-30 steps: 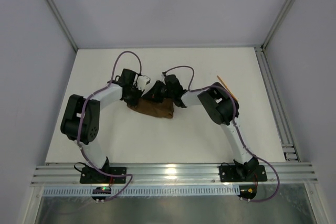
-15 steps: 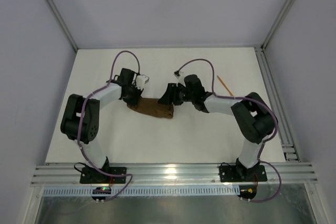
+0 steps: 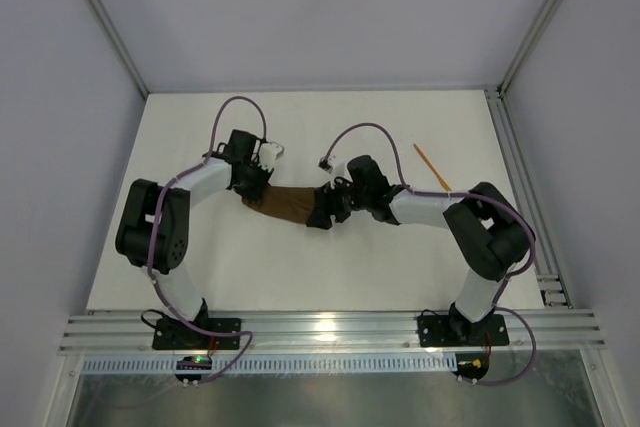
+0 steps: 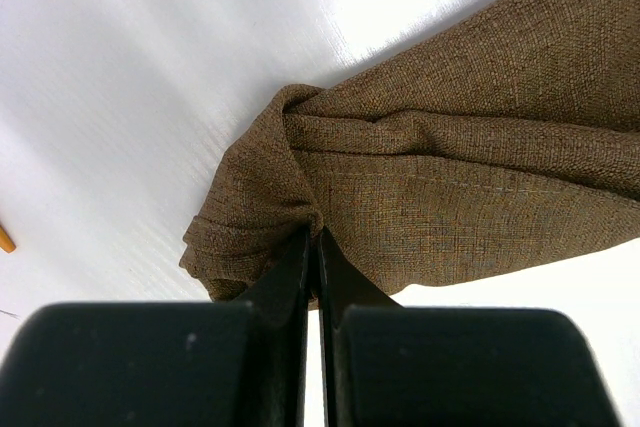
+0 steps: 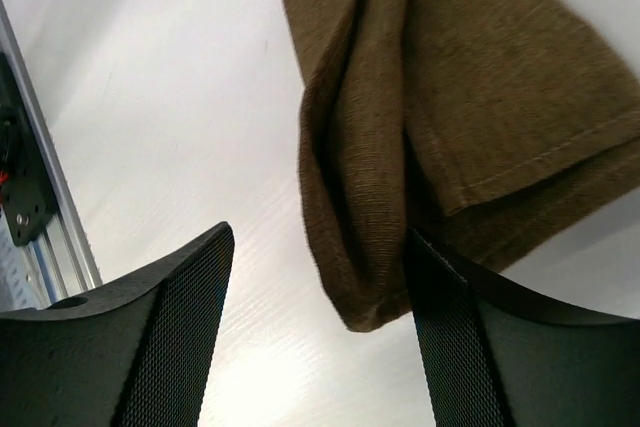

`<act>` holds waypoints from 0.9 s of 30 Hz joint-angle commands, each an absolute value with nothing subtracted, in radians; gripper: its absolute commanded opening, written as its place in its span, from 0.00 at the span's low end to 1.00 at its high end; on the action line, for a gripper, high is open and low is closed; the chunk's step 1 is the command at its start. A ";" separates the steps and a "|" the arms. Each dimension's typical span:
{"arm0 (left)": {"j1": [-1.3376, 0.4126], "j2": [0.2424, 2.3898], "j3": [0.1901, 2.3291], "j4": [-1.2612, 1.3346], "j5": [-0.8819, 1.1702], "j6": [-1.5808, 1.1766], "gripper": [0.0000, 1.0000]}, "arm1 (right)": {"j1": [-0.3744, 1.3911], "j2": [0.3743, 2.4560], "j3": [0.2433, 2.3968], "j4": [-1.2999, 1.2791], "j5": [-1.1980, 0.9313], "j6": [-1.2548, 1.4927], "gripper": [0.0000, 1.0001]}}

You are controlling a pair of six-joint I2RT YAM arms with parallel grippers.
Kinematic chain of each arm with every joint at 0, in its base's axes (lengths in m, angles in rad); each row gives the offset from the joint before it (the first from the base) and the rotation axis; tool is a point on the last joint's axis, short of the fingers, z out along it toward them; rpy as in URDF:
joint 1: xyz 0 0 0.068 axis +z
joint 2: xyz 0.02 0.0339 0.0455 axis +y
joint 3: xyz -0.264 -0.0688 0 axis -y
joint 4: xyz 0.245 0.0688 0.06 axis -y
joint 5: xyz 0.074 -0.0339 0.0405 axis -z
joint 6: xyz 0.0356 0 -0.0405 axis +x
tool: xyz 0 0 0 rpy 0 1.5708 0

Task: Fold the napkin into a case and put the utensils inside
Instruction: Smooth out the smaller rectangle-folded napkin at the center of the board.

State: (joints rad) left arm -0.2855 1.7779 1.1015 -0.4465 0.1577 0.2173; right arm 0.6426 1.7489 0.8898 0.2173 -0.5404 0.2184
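Lying flat beneath everything, a wide white matte table [image 3: 300,267] is being shared by a black-and-white jointed left arm [image 3: 160,227] and a matching right arm [image 3: 485,237], both of which are being bent inward from the near edge toward the middle. Between them a dark brown woven cloth napkin [image 3: 288,204] is being kept as a long, narrow, bunched band on the table surface, with folds running along its length. Its left end is being pinched by the left gripper [image 4: 313,252], whose black fingers are being pressed together on a gathered corner of the fabric. Its right end is being straddled by the right gripper [image 5: 318,247], whose two textured pads [image 5: 170,337] are being held wide apart. The cloth is lying between them, close against one pad and clear of the other, and is not being clamped. Well apart from the napkin, toward the far right of the table, a thin orange plastic utensil [image 3: 431,164] is lying at a slant, being touched by neither gripper; its type cannot be told.
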 commanded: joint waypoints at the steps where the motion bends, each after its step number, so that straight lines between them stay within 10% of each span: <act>1: -0.275 1.819 1.081 -0.489 0.143 0.215 0.00 | 0.676 1.758 0.876 0.250 -0.586 0.141 0.72; 5: -0.275 1.815 1.080 -0.491 0.141 0.219 0.00 | 0.680 1.799 0.920 0.206 -0.496 0.152 0.54; 10: -0.275 1.795 1.060 -0.477 0.107 0.236 0.00 | 0.629 1.812 0.986 0.209 -0.521 0.244 0.03; 27: -0.275 1.763 1.009 -0.431 0.023 0.304 0.00 | 0.462 2.140 1.325 0.017 -0.670 0.442 0.09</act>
